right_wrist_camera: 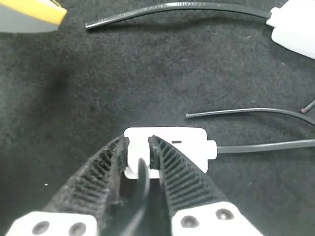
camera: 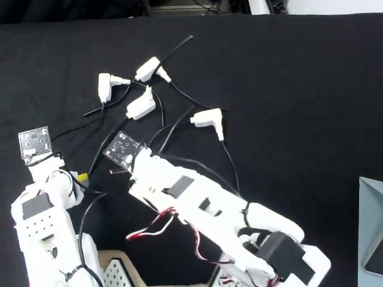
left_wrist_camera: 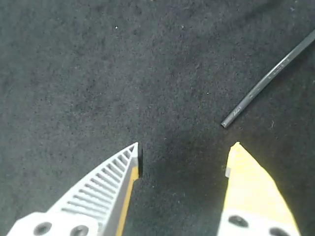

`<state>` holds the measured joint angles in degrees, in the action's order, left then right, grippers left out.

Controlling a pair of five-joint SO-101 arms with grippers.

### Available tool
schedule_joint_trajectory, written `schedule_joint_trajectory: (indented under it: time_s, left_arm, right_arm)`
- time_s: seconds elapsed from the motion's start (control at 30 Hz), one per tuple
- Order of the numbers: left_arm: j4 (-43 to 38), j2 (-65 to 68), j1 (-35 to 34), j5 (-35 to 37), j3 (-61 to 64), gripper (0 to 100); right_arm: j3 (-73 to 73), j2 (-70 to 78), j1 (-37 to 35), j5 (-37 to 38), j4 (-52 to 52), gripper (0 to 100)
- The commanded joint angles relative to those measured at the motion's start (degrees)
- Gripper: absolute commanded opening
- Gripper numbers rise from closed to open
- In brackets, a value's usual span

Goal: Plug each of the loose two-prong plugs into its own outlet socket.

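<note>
**Right gripper holds a white plug, left gripper wide open**

The black table (camera: 299,89) carries everything. The right arm (camera: 209,209) lies slanted across the near half. The left arm (camera: 42,221) stands at the near left corner. A grey tray (camera: 372,221) is at the right edge, well apart from the plugs.

At the front of each arm sits a dark square board with pale dots, one on the right arm (camera: 122,149) and one on the left arm (camera: 34,142). There is no readable writing on them.

The right gripper (right_wrist_camera: 139,142) is closed narrow on one end of the held plug (right_wrist_camera: 182,147). This stands upright over a separate white block, with its cable rising toward the camera. The block has a small dark mark, too small to read. In the high view the right arm covers this plug.

The left gripper (left_wrist_camera: 186,147) is wide open with nothing between its fingers, low over bare table. The cut end of a black cable (left_wrist_camera: 224,123) lies just beside its yellow finger (left_wrist_camera: 251,187). The cable has faint print that I cannot read.

Farther on the table lie the angled plug (camera: 208,118), the middle piece (camera: 140,106), the top piece (camera: 148,69) and the left piece (camera: 105,85). All are white, and their black cables cross each other. I cannot tell which are plugs and which are sockets.
</note>
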<state>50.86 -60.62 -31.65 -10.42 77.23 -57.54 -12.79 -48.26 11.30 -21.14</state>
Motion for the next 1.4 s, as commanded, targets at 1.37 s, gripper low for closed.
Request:
schedule_joint_trajectory:
  time_s: [1.37]
  left_arm:
    - [27.08,3.25,20.62,-18.11,-18.95,29]
  right_arm:
    - [-10.77,-41.45,27.87,-4.22,-13.89,1.1]
